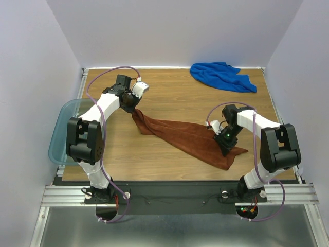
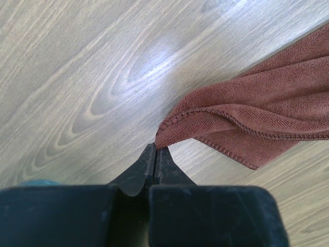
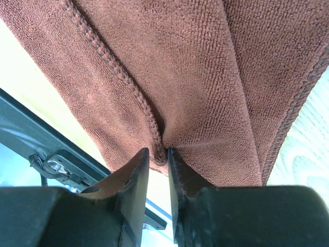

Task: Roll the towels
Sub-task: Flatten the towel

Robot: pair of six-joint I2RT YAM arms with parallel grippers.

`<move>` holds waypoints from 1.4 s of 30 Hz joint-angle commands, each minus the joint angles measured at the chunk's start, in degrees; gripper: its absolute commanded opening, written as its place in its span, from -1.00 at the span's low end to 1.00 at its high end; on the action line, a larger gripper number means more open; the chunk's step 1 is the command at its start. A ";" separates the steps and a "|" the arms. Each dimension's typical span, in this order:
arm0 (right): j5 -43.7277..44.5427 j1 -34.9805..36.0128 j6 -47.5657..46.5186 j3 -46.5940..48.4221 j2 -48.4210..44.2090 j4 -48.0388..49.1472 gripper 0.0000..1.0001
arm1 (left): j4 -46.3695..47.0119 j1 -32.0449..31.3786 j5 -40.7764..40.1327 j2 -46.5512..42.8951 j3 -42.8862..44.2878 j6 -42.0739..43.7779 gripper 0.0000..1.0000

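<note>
The rust-brown towel (image 1: pixel 180 135) is stretched as a loosely gathered band across the middle of the wooden table. My left gripper (image 1: pixel 134 111) is shut on its far-left corner. In the left wrist view the fingertips of that gripper (image 2: pixel 156 148) pinch the corner and the brown towel (image 2: pixel 257 123) trails off to the right. My right gripper (image 1: pixel 226 148) stands over the towel's near-right end. In the right wrist view that gripper (image 3: pixel 158 152) has narrow jaws partly open around a stitched hem fold of the brown towel (image 3: pixel 195 77). The blue towel (image 1: pixel 221 75) lies crumpled at the back right corner.
A translucent teal bin (image 1: pixel 60 135) hangs off the table's left edge beside the left arm. A metal rail (image 1: pixel 175 194) runs along the front, just in front of the right gripper's spot. White walls close in the table on three sides.
</note>
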 commanded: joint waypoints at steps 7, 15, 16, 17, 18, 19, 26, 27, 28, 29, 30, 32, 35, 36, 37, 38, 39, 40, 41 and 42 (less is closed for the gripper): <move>0.27 -0.24 -0.17 2.52 -3.30 -1.84 -0.49 | -0.15 0.21 0.45 -0.12 -0.07 -0.06 -1.00; -1.57 -0.24 -0.26 3.40 -3.66 -3.60 -0.48 | -0.15 0.21 0.53 0.06 0.11 -0.06 -1.00; -1.75 -0.16 -0.26 3.40 -3.65 -3.69 -0.47 | -0.15 0.21 0.62 0.06 0.19 -0.06 -1.00; -2.01 -0.24 -0.34 3.14 -3.13 -3.78 -0.47 | -0.24 0.21 0.62 0.14 0.28 -0.15 -1.00; -2.02 -0.24 -0.35 2.96 -2.95 -3.78 -0.48 | -0.33 0.21 0.62 0.14 0.28 -0.15 -1.00; -2.10 -0.24 -0.52 2.87 -2.69 -3.78 -0.48 | -0.33 0.21 0.71 0.14 0.28 -0.15 -1.00; 0.61 -0.16 0.79 1.91 -1.90 -1.06 -0.28 | -0.33 0.21 0.71 0.32 0.28 0.03 -1.00; 1.32 -0.16 1.14 1.73 -1.29 -0.53 -0.26 | -0.24 0.21 0.71 0.23 0.11 -0.06 -1.00; 1.32 -0.16 1.15 1.73 -1.28 -0.18 -0.26 | -0.15 0.21 0.71 0.23 0.11 -0.06 -1.00; 2.02 -0.24 1.32 1.55 -0.93 0.18 -0.23 | -0.07 0.21 0.62 0.23 -0.15 -0.06 -1.00; 2.20 -0.16 1.41 1.47 -0.58 0.53 -0.23 | 0.02 0.21 0.80 0.14 -0.33 -0.06 -1.00; 2.38 -0.24 1.67 1.20 0.47 1.32 -0.23 | 0.02 0.21 0.71 0.14 -0.42 0.03 -1.00; 2.12 -0.24 1.76 1.20 1.62 1.58 -0.23 | 0.11 0.21 0.53 0.06 -0.51 0.12 -1.00; 1.94 -0.24 1.68 1.29 1.71 1.59 -0.24 | 0.11 0.21 0.45 0.06 -0.51 0.20 -1.00; 1.50 -0.24 1.68 1.20 1.71 1.50 -0.24 | 0.11 0.21 0.53 0.06 -0.51 0.12 -1.00; 1.24 -0.24 1.68 1.20 1.71 1.41 -0.26 | 0.02 0.21 0.53 0.06 -0.51 0.20 -1.00; 0.89 -0.16 1.68 1.20 1.53 1.41 -0.29 | 0.11 0.21 0.45 0.23 -0.51 0.21 -1.00; 0.54 -0.24 1.68 1.20 1.36 1.15 -0.31 | 0.20 0.21 0.45 0.23 -0.51 0.21 -1.00; 0.19 -0.24 1.59 1.29 1.10 0.97 -0.33 | 0.20 0.21 0.36 0.32 -0.42 0.12 -1.00; 0.09 -0.24 1.41 1.29 0.74 0.62 -0.36 | 0.20 0.21 0.53 0.49 -0.42 0.03 -1.00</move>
